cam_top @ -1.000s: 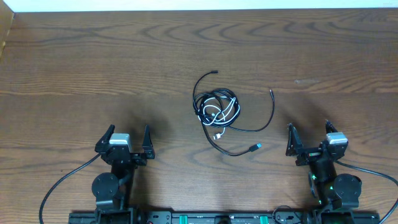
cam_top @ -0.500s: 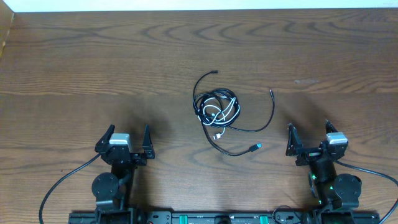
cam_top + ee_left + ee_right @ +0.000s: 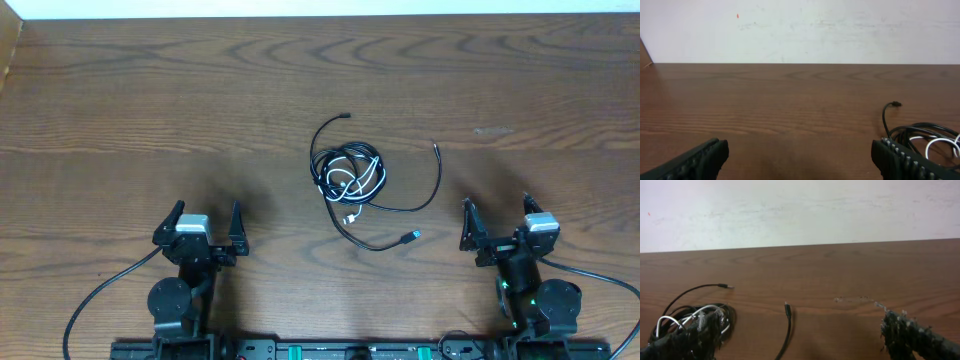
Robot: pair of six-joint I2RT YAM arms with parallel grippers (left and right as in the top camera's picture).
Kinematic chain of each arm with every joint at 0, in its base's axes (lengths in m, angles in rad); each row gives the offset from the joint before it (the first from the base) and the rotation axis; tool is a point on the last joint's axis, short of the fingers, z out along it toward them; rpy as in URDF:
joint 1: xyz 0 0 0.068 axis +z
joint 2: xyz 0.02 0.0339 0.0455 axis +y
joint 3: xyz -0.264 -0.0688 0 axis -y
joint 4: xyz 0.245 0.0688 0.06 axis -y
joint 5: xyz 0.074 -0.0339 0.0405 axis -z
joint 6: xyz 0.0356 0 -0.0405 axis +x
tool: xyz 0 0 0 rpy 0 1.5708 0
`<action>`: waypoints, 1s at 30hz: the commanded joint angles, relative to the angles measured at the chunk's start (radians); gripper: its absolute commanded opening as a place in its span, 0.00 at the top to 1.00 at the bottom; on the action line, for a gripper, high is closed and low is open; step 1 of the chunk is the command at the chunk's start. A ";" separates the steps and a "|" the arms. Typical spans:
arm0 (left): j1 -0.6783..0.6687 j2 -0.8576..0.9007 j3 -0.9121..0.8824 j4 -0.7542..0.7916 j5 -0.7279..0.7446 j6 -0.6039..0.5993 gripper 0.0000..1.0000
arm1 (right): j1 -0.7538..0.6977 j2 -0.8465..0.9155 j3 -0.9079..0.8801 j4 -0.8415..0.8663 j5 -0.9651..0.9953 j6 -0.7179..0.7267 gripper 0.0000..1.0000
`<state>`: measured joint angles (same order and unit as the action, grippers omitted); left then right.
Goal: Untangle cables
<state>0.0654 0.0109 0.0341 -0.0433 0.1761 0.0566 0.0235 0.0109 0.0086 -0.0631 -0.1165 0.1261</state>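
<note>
The cables [image 3: 348, 178] lay on the wooden table [image 3: 120, 100] and were not untangled. Most of their length was wound into one coil [image 3: 349, 172], and that coil is your reference point here. By my reading the task had not begun: nothing had been pulled free, no cable lay on its own, and neither arm touched the heap. All the separating was left for you.

One white cable [image 3: 372, 176] looped through the middle of the coil, and its plug [image 3: 348, 218] poked out on the side nearest the robot. I counted three loose black ends. One black plug [image 3: 346, 116] arched out past the far side of the coil. A second end [image 3: 436, 148] curved off to the coil's right. A blue-tipped plug [image 3: 413, 236] trailed to the coil's right and nearer the robot. That suggests at least two black cables, though inside the coil you could not count them for sure.

There were two grippers. The left gripper [image 3: 208, 206] sat well apart from the coil, to its left and nearer the robot, with its fingers spread wide and nothing between them. The right gripper [image 3: 495, 205] sat to the coil's right, also nearer the robot, likewise parted and empty. The blue-tipped plug lay between it and the coil.
</note>
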 commanded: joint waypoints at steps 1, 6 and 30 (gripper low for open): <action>0.001 -0.007 -0.030 -0.011 -0.005 -0.001 0.04 | -0.003 -0.004 -0.003 0.000 -0.025 0.012 0.01; 0.001 -0.006 -0.028 -0.006 0.052 -0.023 0.04 | -0.003 -0.002 -0.003 0.000 -0.025 0.011 0.01; -0.092 1.276 1.445 -1.003 0.314 -0.072 0.04 | -0.005 0.929 0.912 -0.471 -0.377 -0.028 0.01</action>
<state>0.0113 1.1938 1.3861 -1.0161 0.4736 -0.0097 0.0231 0.8463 0.7925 -0.4488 -0.4294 0.1249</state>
